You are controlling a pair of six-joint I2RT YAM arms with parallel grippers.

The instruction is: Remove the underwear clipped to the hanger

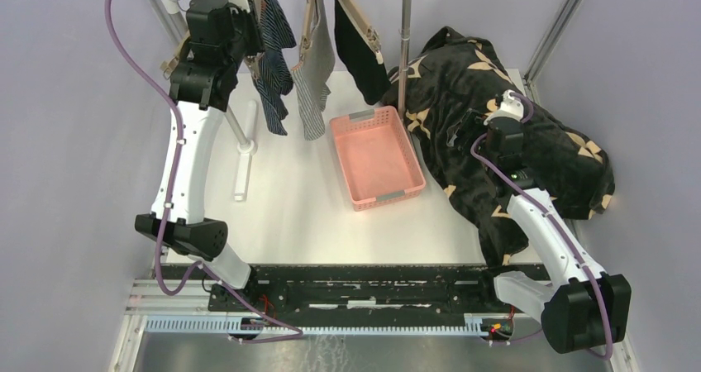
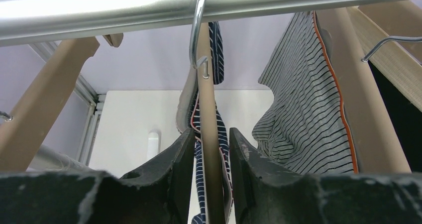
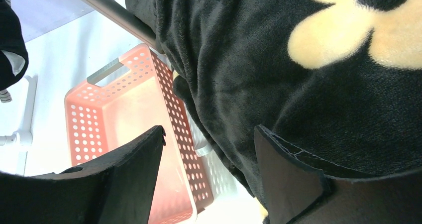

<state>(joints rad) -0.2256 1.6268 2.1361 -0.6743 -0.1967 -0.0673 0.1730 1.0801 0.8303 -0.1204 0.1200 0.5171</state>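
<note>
Three pairs of underwear hang clipped to wooden hangers on a metal rail [image 2: 149, 7]: navy striped underwear [image 1: 275, 66], grey striped underwear [image 1: 314, 78] and black underwear [image 1: 360, 50]. My left gripper [image 1: 252, 45] is raised to the rail. In the left wrist view its jaws [image 2: 211, 134] are closed in on the navy pair's hanger [image 2: 209, 84] and clip, with navy cloth [image 2: 222, 139] hanging beyond. The grey pair [image 2: 303, 109] hangs just to the right. My right gripper [image 1: 489, 114] is open and empty, low over the blanket [image 3: 278, 74].
A pink perforated basket [image 1: 376, 157] sits on the white table below the hangers, also in the right wrist view [image 3: 94, 119]. The black blanket with tan flowers [image 1: 512, 132] is heaped at the right. The rack's upright pole [image 1: 405, 41] and white foot [image 1: 242, 169] stand nearby.
</note>
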